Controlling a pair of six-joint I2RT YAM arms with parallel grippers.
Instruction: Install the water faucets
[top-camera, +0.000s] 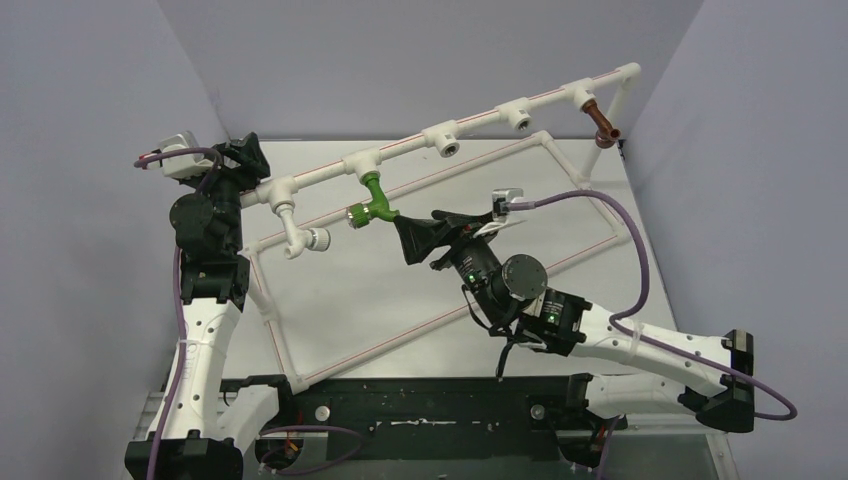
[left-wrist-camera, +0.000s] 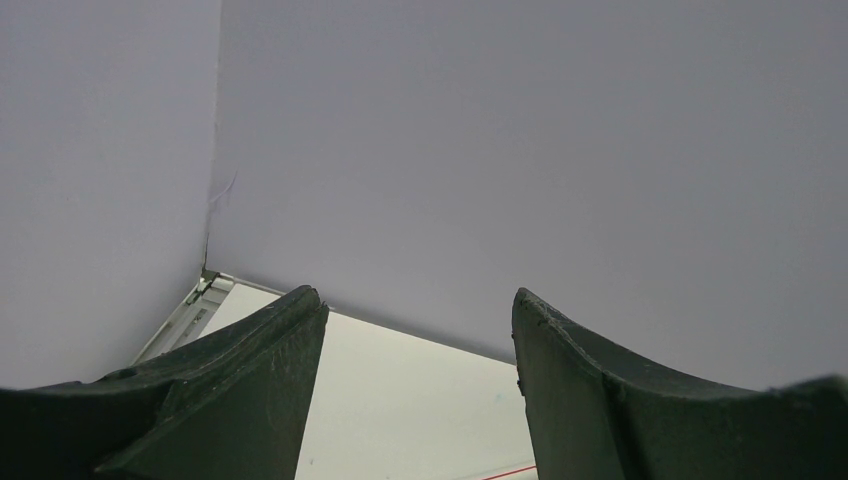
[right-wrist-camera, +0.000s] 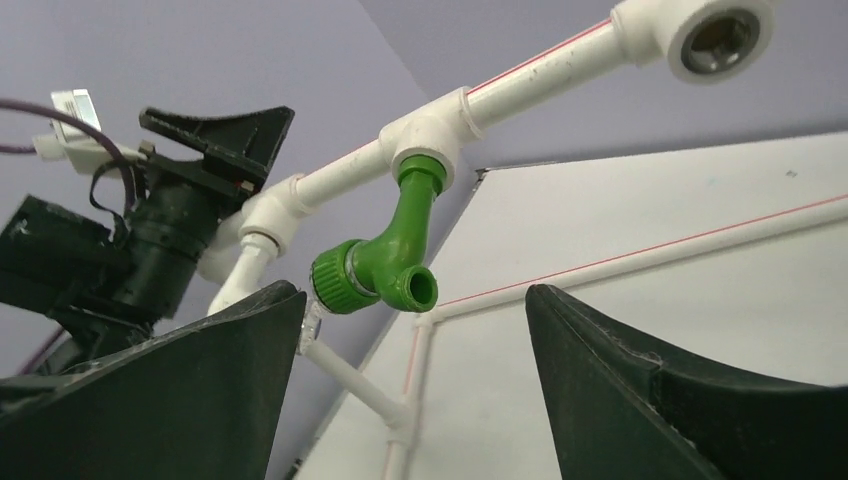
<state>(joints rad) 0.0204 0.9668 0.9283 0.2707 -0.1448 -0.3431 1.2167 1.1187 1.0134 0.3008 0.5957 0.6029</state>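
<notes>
A bright green water faucet hangs from a white tee of the raised pipe, its silver-rimmed end pointing left. My right gripper stands open just to its right, not touching it. In the right wrist view the green faucet sits just ahead of and above the gap of the right gripper, and the left fingertip is close to its silver end. A reddish-brown water faucet hangs from the far-right tee. My left gripper stands open by the pipe's left end. Nothing lies between the fingers of the left gripper.
Two tee sockets on the raised pipe face forward. A white water faucet hangs at the pipe's left end. A flat pipe rectangle with red stripes lies on the table. Grey walls close in on three sides.
</notes>
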